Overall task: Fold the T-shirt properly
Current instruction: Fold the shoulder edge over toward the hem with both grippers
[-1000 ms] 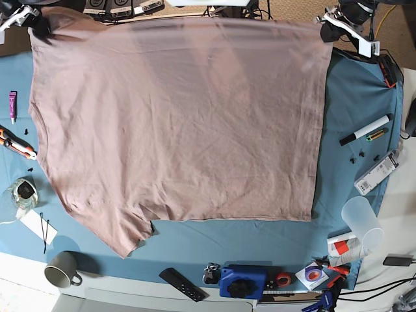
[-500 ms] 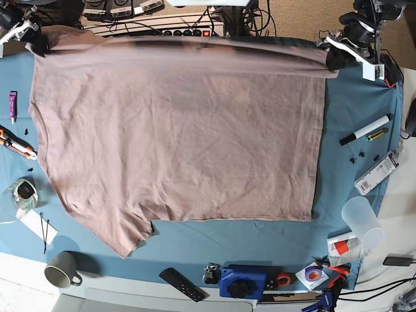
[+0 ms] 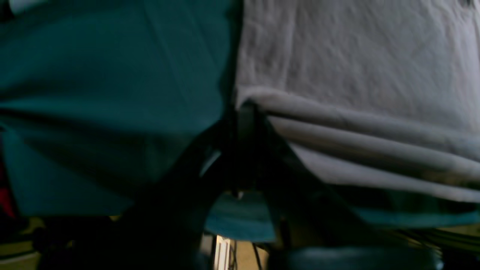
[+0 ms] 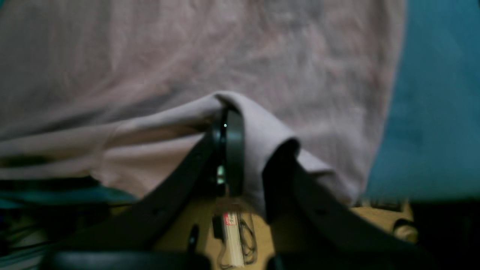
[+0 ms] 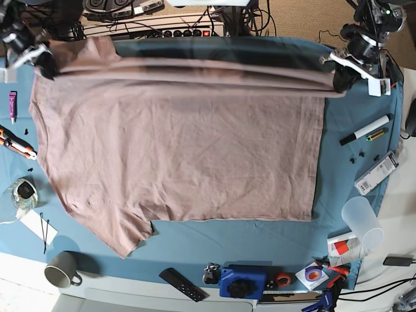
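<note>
One T-shirt [image 5: 182,143] lies spread on the teal table cloth [image 5: 357,110], far edge lifted taut between two grippers. Left gripper [image 5: 338,77] and right gripper [image 5: 44,64] each pinch a corner. Clutter rims the cloth: one mug [image 5: 62,269], one marker [image 5: 365,129], one remote [image 5: 183,284]. Wrist and base views show fabric clamped in the jaws.

A worktable under a teal cloth [image 5: 364,117].
Behind the cloth's far edge lies a power strip [image 5: 172,27] on brownish floor [image 5: 299,16].
</note>
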`<action>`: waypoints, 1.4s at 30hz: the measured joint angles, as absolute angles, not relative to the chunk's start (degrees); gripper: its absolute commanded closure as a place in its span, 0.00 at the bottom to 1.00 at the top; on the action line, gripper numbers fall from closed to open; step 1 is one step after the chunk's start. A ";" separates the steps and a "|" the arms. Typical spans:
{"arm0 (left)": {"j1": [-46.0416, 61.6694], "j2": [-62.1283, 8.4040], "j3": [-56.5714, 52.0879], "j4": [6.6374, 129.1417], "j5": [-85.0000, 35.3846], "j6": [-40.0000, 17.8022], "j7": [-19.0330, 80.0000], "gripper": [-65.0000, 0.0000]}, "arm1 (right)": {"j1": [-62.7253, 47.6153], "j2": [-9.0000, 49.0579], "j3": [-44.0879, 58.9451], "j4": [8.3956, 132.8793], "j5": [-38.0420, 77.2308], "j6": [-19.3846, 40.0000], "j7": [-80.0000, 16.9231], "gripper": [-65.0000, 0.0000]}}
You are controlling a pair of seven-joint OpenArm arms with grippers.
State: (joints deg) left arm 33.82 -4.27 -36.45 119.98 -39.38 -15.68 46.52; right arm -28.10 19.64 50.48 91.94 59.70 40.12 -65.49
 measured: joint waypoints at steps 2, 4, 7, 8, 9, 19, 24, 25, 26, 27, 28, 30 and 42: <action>33.30 -4.32 -35.70 119.96 -39.20 -14.98 46.39 1.00 | -25.96 19.64 49.39 91.94 57.58 40.12 -64.99 1.00; 33.10 -4.34 -33.71 119.96 -38.54 -14.83 46.28 1.00 | -23.59 19.66 49.15 91.94 56.45 40.12 -64.55 1.00; 32.97 -4.34 -29.32 119.87 -32.40 -14.87 40.77 1.00 | -20.80 19.68 49.10 91.94 53.71 40.10 -64.29 1.00; 32.71 -4.32 -27.99 119.87 -30.39 -14.85 39.77 1.00 | -20.21 19.70 49.10 91.94 53.04 40.10 -64.34 1.00; 32.27 -4.34 -26.94 119.87 -28.67 -14.85 39.86 1.00 | -19.62 19.73 49.10 91.94 52.42 40.10 -64.34 1.00; 27.33 -4.32 -25.19 119.87 -23.22 -10.76 40.05 1.00 | -14.24 24.82 48.77 88.51 48.86 40.64 -60.88 1.00; 24.71 -4.29 -25.17 117.43 -23.64 -11.46 39.99 1.00 | -10.02 26.11 48.47 80.68 48.47 40.82 -60.99 1.00; 24.05 -4.29 -25.19 115.94 -23.70 -11.66 39.99 1.00 | -9.23 26.41 47.92 78.89 48.23 40.69 -61.01 1.00; 23.51 -4.29 -25.19 114.37 -23.66 -11.60 40.07 1.00 | -8.51 26.55 47.51 77.43 48.05 40.62 -61.04 1.00; 22.98 -4.27 -25.17 112.97 -23.46 -11.64 40.18 1.00 | -7.92 26.65 47.09 76.29 48.07 40.62 -60.99 1.00; 22.46 -4.25 -25.17 111.81 -23.51 -11.60 40.21 1.00 | -7.42 26.79 46.54 75.33 48.01 40.53 -60.99 1.00; 21.21 -4.27 -25.19 110.63 -23.40 -11.38 40.32 1.00 | -6.50 26.76 45.60 74.11 47.90 40.38 -60.95 1.00; 14.63 -4.56 -22.02 110.48 -22.44 -10.92 40.60 1.00 | -1.74 26.81 44.45 73.97 46.96 40.32 -59.92 1.00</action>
State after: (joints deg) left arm 14.63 -4.56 -22.02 110.48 -22.44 -10.92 40.60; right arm -1.74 26.81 44.45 73.97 46.96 40.32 -59.92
